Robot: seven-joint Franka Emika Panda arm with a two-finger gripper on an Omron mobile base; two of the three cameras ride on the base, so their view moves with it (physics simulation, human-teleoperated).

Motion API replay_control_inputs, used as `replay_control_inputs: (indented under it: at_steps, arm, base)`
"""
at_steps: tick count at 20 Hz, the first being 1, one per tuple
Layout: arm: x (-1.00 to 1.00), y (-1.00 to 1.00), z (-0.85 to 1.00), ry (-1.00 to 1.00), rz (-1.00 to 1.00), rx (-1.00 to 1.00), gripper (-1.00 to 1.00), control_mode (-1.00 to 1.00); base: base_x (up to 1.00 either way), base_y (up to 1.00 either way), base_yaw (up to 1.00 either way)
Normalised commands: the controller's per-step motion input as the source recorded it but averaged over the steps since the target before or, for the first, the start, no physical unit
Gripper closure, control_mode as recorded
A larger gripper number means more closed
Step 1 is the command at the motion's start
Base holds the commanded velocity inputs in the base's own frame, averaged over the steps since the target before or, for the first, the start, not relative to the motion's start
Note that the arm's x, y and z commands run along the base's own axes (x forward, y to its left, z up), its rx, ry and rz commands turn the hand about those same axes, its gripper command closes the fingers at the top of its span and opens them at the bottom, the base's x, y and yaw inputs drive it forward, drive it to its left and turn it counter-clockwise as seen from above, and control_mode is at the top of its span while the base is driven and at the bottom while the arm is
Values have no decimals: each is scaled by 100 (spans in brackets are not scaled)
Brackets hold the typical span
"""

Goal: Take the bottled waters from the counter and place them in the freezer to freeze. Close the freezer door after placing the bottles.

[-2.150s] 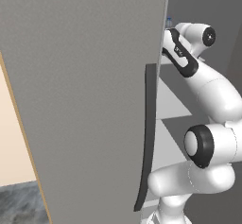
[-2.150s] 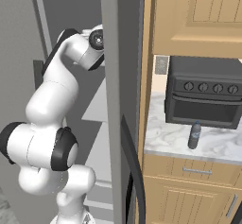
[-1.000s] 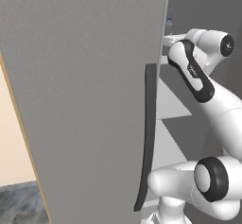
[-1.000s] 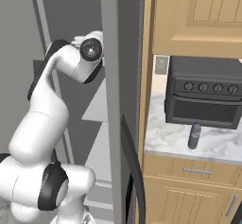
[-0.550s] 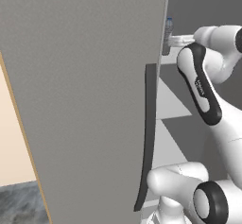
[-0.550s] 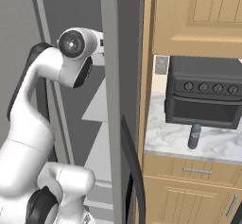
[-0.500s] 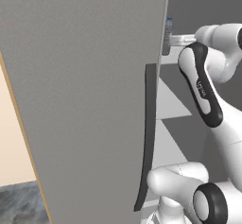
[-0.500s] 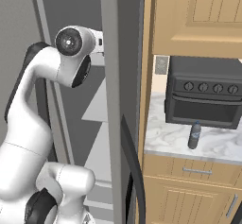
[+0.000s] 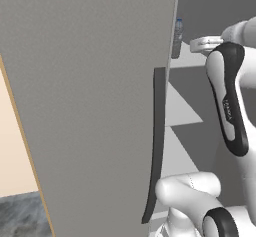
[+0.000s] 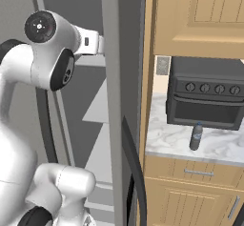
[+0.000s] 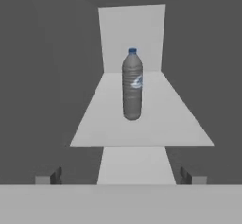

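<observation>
One bottled water (image 11: 132,85) is seen upright at the hand view's centre on a freezer shelf (image 11: 160,119). The gripper (image 11: 120,179) is spread wide at the bottom edge, gripping nothing. A second bottle (image 10: 196,137) is seen on the counter (image 10: 219,146), right of the right base view.

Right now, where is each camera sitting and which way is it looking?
Left base view: behind the arm on its left, facing the freezer door and the arm; a bottle stands on a shelf.
Right base view: behind on the right, facing the freezer, the counter and a second bottle; white arm at left.
Hand view: looks along the open gripper at the shelved bottle.
Shared: left base and hand views show the shelved bottle.
</observation>
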Motion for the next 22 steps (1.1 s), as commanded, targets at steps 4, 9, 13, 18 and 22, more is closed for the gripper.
replay_control_inputs:
  at_steps: [4, 9, 13, 18, 22]
  arm:
    - [-58, 0, -47, 2, -8, 0, -100, -100]
    - [-30, 25, -68, 5, -16, 0, -100, -100]
    - [-9, 11, -45, 18, -13, 0, -100, -100]
    - [-10, 2, -44, 13, -6, 0, -100, -100]
    - [-35, 0, -35, 6, 1, 0, -100, -100]
  base:
    - [0, 0, 0]
    - [0, 0, 0]
    - [0, 0, 0]
    - [0, 0, 0]
    - [0, 0, 0]
